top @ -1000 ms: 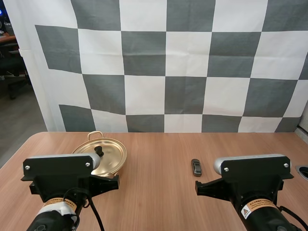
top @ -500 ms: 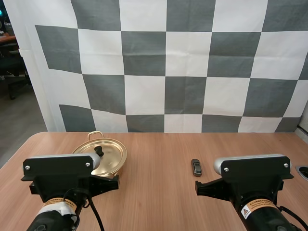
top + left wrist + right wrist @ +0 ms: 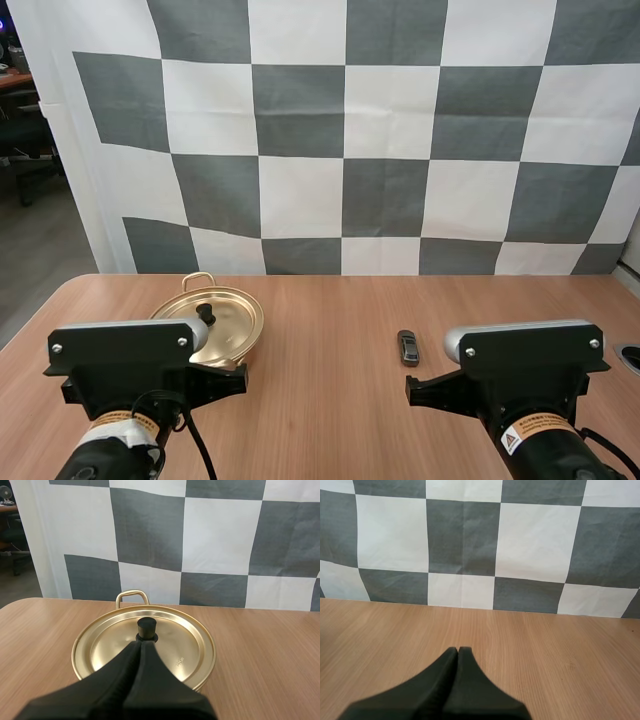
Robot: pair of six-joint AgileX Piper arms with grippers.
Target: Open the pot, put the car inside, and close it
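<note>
- Gold pot [image 3: 238, 312] sits on the left half of the wooden table [image 3: 330, 400], lid [image 3: 186, 645] on.
- Dark toy car [image 3: 408, 347] lies at 3 o'clock of the pot, well apart.
- Left gripper [image 3: 139, 645]: fingers pressed into 1 wedge, holding nothing; the black lid knob [image 3: 147, 626] is at 12 o'clock, just beyond the tips.
- Right gripper [image 3: 458, 650]: fingers together, empty, over bare table.

This looks like a robot lab or test room rather than a home. A left arm [image 3: 120, 370] and a right arm [image 3: 525, 375] stand at the lower left and lower right of the high view, at a wooden table [image 3: 330, 420]. At the far left edge are a desk [image 3: 15, 80], a dark office chair [image 3: 25, 140] and grey floor [image 3: 40, 250].
</note>
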